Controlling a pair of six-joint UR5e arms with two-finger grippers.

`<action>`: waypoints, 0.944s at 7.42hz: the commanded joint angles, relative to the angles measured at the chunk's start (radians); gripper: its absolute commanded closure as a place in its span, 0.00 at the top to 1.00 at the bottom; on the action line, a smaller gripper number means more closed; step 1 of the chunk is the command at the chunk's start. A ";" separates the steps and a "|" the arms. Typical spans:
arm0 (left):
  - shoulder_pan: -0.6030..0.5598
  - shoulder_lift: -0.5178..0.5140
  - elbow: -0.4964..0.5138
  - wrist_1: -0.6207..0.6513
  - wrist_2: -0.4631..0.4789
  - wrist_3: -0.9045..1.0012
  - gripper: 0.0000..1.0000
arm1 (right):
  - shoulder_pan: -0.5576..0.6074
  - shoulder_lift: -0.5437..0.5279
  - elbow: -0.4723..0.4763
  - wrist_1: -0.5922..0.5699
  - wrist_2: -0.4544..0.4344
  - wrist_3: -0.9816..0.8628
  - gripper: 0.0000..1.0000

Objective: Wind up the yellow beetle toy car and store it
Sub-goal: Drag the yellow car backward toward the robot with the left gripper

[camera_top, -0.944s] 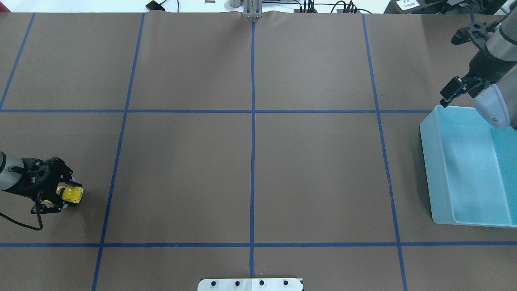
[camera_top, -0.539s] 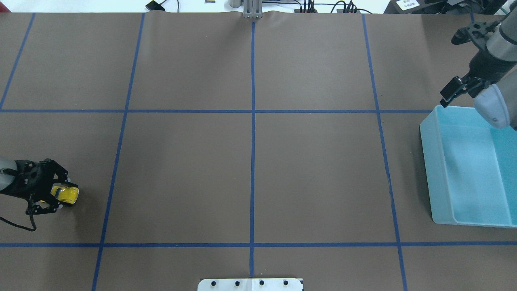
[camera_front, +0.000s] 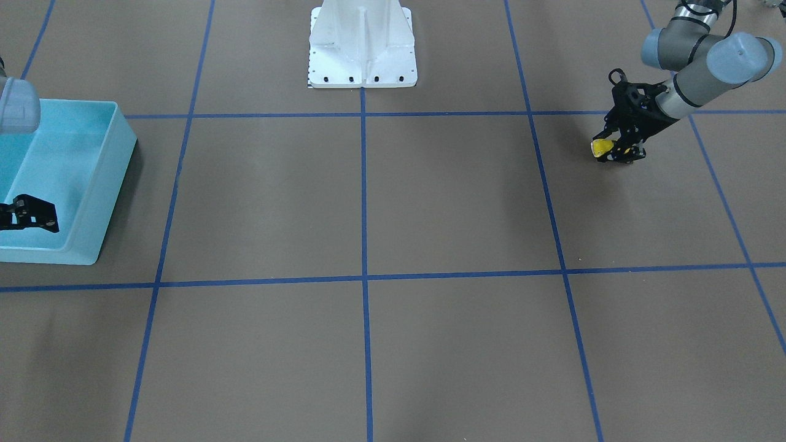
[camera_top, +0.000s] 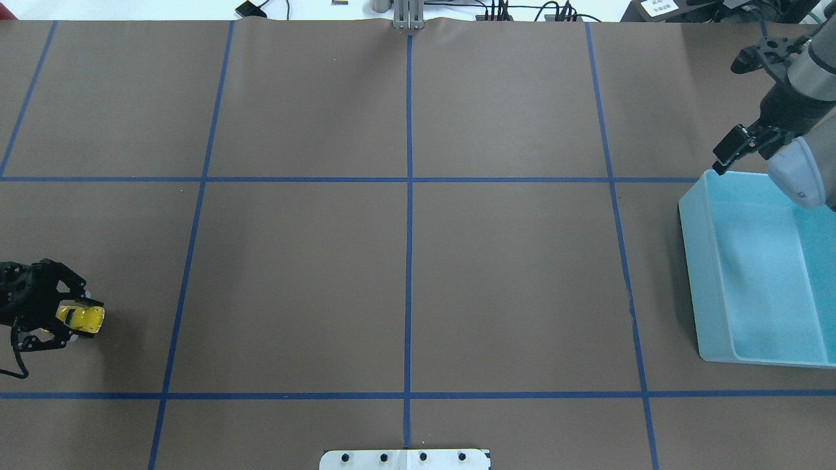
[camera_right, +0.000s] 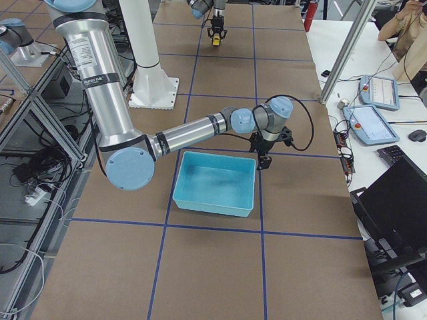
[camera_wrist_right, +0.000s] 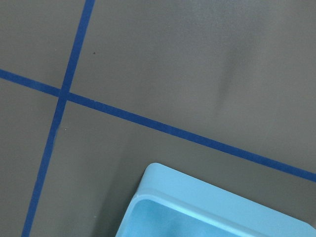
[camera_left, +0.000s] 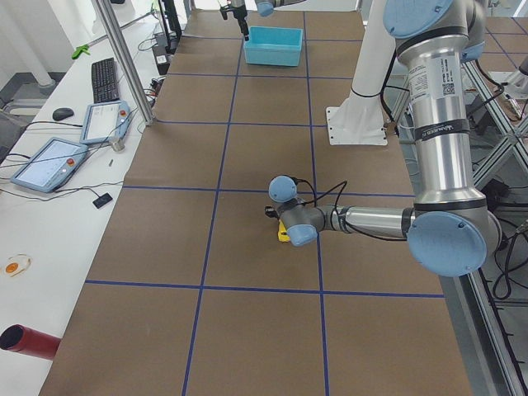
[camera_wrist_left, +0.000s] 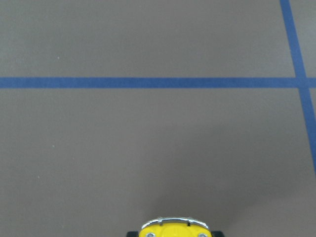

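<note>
The yellow beetle toy car (camera_top: 82, 318) sits low over the brown table at the far left, between the fingers of my left gripper (camera_top: 86, 319), which is shut on it. It shows as a yellow spot in the front view (camera_front: 602, 147), and its front bumper fills the bottom edge of the left wrist view (camera_wrist_left: 174, 229). My right gripper (camera_top: 718, 163) hangs by the far left corner of the light blue bin (camera_top: 691, 261), is open, and holds nothing.
The bin (camera_front: 120, 153) stands at the table's right side; its corner shows in the right wrist view (camera_wrist_right: 197, 192). Blue tape lines (camera_top: 408, 196) cross the brown table. The white robot base plate (camera_front: 362, 67) is at the near middle edge.
My left gripper has slid to the left along the table with the yellow car in it. The right arm has not moved.
</note>
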 commanded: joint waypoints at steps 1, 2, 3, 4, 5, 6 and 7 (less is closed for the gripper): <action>-0.009 0.008 0.043 -0.059 -0.010 0.000 0.00 | 0.000 0.000 0.000 0.000 0.000 0.000 1.00; -0.023 0.006 0.049 -0.061 -0.021 0.000 0.00 | 0.000 0.000 0.000 0.000 0.000 0.000 1.00; -0.035 0.006 0.049 -0.061 -0.024 0.002 0.00 | 0.000 0.000 0.000 0.000 0.000 0.000 1.00; -0.043 0.006 0.061 -0.061 -0.029 0.006 0.00 | 0.000 0.000 0.000 0.000 0.000 0.000 1.00; -0.053 0.006 0.066 -0.061 -0.038 0.008 0.00 | 0.000 0.000 0.000 0.000 0.000 0.000 1.00; -0.057 0.006 0.078 -0.082 -0.039 0.009 0.00 | 0.000 0.000 0.000 0.000 0.000 0.000 1.00; -0.061 0.006 0.119 -0.131 -0.047 0.008 0.00 | 0.000 0.000 0.000 0.000 0.000 0.000 1.00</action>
